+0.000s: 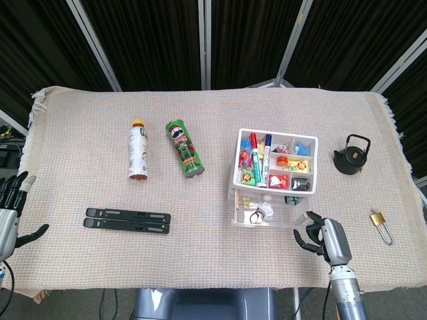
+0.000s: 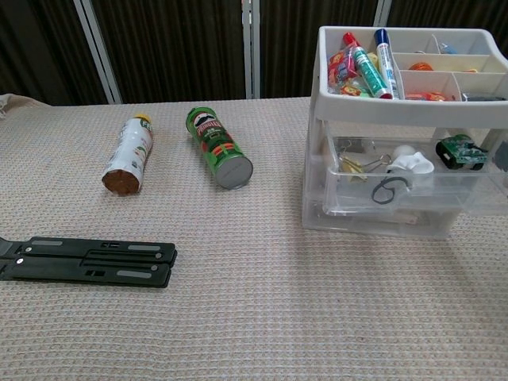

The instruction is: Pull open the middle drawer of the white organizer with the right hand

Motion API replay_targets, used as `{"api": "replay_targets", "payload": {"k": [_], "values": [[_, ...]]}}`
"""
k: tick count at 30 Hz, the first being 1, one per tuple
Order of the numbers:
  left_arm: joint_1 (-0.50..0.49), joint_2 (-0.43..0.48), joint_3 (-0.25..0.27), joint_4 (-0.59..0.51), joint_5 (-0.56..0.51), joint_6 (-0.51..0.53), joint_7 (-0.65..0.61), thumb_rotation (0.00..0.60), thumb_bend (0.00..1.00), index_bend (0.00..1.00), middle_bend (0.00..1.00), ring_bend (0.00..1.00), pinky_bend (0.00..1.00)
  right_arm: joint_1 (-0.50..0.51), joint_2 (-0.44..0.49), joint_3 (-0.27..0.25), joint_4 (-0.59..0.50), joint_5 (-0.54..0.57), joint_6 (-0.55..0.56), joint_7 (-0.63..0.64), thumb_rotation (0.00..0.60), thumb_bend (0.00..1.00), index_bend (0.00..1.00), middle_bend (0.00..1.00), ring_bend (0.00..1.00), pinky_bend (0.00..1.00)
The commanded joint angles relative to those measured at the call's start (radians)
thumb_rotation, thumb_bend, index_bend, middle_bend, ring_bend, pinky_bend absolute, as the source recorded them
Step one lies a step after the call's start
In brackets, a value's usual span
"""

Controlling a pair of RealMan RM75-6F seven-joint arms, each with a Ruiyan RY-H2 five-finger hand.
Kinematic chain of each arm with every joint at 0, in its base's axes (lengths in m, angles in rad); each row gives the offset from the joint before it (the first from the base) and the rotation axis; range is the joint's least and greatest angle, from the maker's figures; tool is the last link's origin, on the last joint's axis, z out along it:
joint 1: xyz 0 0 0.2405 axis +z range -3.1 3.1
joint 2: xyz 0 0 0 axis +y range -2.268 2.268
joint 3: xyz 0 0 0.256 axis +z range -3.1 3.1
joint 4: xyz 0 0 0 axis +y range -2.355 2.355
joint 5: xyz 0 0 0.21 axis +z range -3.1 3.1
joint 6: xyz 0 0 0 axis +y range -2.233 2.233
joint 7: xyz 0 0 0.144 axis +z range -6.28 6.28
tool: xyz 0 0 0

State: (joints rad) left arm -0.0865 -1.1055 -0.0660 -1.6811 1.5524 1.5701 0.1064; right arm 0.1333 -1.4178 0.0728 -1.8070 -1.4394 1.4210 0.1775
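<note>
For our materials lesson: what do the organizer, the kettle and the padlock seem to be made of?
Organizer: glossy plastic, white frame with see-through drawers showing their contents.
Kettle: probably cast iron; matte black, dull surface.
Padlock: likely brass body, yellowish, with a silvery steel-looking shackle.
</note>
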Motion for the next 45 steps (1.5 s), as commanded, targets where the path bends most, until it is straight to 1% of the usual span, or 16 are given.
{"api": "replay_targets", "payload": {"k": [1, 9, 19, 29, 31, 32, 34, 36, 38, 45], "values": [[0.000, 0.000, 0.000, 0.000, 0.000, 0.000, 0.000, 0.600, 0.00, 0.00, 0.00, 0.00, 0.00, -0.007, 0.000, -0.010, -0.002, -0.016, 0.010, 0.003, 0.600, 0.29, 0.61, 0.82, 0.82, 0.69], [0.000, 0.000, 0.001, -0.001, 0.001, 0.000, 0.001, 0.600, 0.00, 0.00, 0.00, 0.00, 0.00, -0.018, 0.006, -0.020, -0.001, -0.030, 0.019, 0.009, 0.600, 0.29, 0.61, 0.82, 0.82, 0.69], [0.001, 0.001, 0.001, -0.004, 0.002, 0.001, 0.001, 0.600, 0.00, 0.00, 0.00, 0.00, 0.00, -0.041, 0.023, -0.054, -0.013, -0.083, 0.048, 0.006, 0.600, 0.29, 0.61, 0.82, 0.82, 0.69], [0.001, 0.001, 0.002, -0.005, 0.002, 0.000, 0.002, 0.600, 0.00, 0.00, 0.00, 0.00, 0.00, -0.056, 0.023, -0.069, 0.003, -0.092, 0.053, 0.019, 0.600, 0.29, 0.61, 0.81, 0.82, 0.69], [0.001, 0.002, 0.001, -0.005, 0.002, 0.001, 0.002, 0.600, 0.00, 0.00, 0.00, 0.00, 0.00, -0.057, 0.022, -0.071, 0.006, -0.093, 0.050, 0.018, 0.600, 0.29, 0.59, 0.81, 0.81, 0.69], [0.001, 0.002, 0.001, -0.005, 0.002, 0.001, 0.002, 0.600, 0.00, 0.00, 0.00, 0.00, 0.00, -0.057, 0.022, -0.072, 0.008, -0.093, 0.049, 0.017, 0.600, 0.28, 0.55, 0.80, 0.81, 0.69], [0.001, 0.002, 0.001, -0.006, 0.002, 0.001, 0.001, 0.600, 0.00, 0.00, 0.00, 0.00, 0.00, -0.056, 0.020, -0.071, 0.012, -0.096, 0.048, 0.020, 0.600, 0.26, 0.48, 0.80, 0.81, 0.69], [0.001, 0.002, 0.001, -0.005, 0.002, 0.001, 0.000, 0.600, 0.00, 0.00, 0.00, 0.00, 0.00, -0.057, 0.019, -0.071, 0.016, -0.103, 0.051, 0.026, 0.600, 0.25, 0.38, 0.80, 0.81, 0.69], [0.001, 0.003, 0.001, -0.005, 0.002, 0.001, -0.001, 0.600, 0.00, 0.00, 0.00, 0.00, 0.00, -0.057, 0.017, -0.070, 0.020, -0.110, 0.055, 0.030, 0.600, 0.25, 0.31, 0.80, 0.81, 0.69], [0.002, 0.003, 0.000, -0.005, -0.001, 0.002, -0.002, 0.600, 0.00, 0.00, 0.00, 0.00, 0.00, -0.061, 0.018, -0.075, 0.025, -0.124, 0.060, 0.038, 0.600, 0.25, 0.21, 0.80, 0.81, 0.69]]}}
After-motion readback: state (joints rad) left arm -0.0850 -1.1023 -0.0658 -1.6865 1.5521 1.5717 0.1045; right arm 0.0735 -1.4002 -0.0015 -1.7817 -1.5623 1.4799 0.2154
